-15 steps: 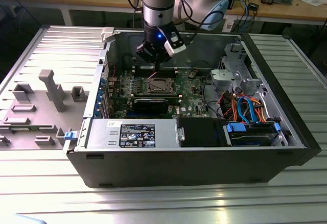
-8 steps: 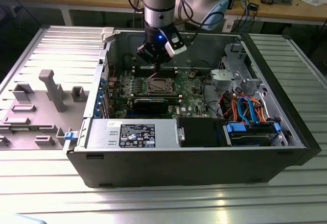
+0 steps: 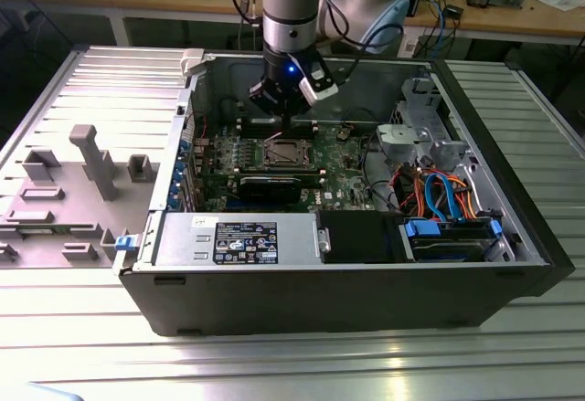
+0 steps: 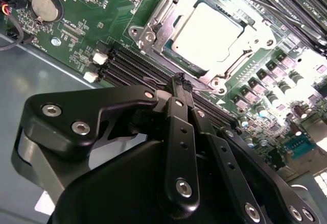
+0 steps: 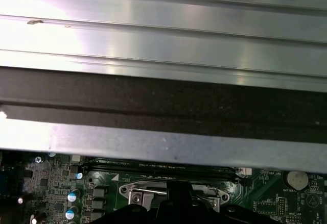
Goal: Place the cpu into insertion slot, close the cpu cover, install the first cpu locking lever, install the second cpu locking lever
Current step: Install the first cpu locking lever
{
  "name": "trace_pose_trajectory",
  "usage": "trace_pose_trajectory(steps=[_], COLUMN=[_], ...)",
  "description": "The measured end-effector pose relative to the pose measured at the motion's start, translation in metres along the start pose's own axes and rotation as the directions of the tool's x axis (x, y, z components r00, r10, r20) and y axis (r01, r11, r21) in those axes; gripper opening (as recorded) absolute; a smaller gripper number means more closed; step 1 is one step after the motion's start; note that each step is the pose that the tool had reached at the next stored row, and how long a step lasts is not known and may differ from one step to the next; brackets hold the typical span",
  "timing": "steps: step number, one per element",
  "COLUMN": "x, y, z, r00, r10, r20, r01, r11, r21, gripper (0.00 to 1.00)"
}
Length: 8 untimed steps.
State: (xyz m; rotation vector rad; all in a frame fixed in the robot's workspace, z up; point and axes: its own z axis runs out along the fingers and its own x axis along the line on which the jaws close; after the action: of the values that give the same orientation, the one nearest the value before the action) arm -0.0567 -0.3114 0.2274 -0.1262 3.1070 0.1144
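End effector [image 4: 180,81]: black, two-fingered, fingers [image 4: 178,122] pressed together with nothing between them; tip poised at the edge of the insertion slot [image 4: 204,35], beside the black memory slots [image 4: 127,63]. In the exterior view the end effector [image 3: 281,120] hangs inside the open computer case [image 3: 347,282], just behind the insertion slot [image 3: 280,153].

Cpu [image 4: 207,30]: silvery square top, seated flat in the slot.

Cpu cover [image 4: 158,17]: silver frame lying down around the chip, its window showing the metal top.

Motherboard [image 4: 66,30]: green, carrying a round coin battery [image 4: 43,7]. In the first wrist view, the socket frame [image 5: 135,193] sits below the case's metal wall [image 5: 163,142].

Case interior: power supply [image 3: 242,239] in front, blue and orange cables [image 3: 439,191] toward the exterior view's right.

Desk [image 3: 292,364]: ribbed aluminium; grey fixture tray [image 3: 64,200] on the exterior view's left.
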Motion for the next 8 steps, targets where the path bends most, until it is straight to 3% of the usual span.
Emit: trace_pose_trajectory(steps=[8], x=[-0.0061], y=[-0.0004], z=[0.0057], r00=[1.0000], r10=[0.000], r20=[0.0000], r01=[0.000], r11=[1.0000], r21=[-0.0012], gripper=[0.11])
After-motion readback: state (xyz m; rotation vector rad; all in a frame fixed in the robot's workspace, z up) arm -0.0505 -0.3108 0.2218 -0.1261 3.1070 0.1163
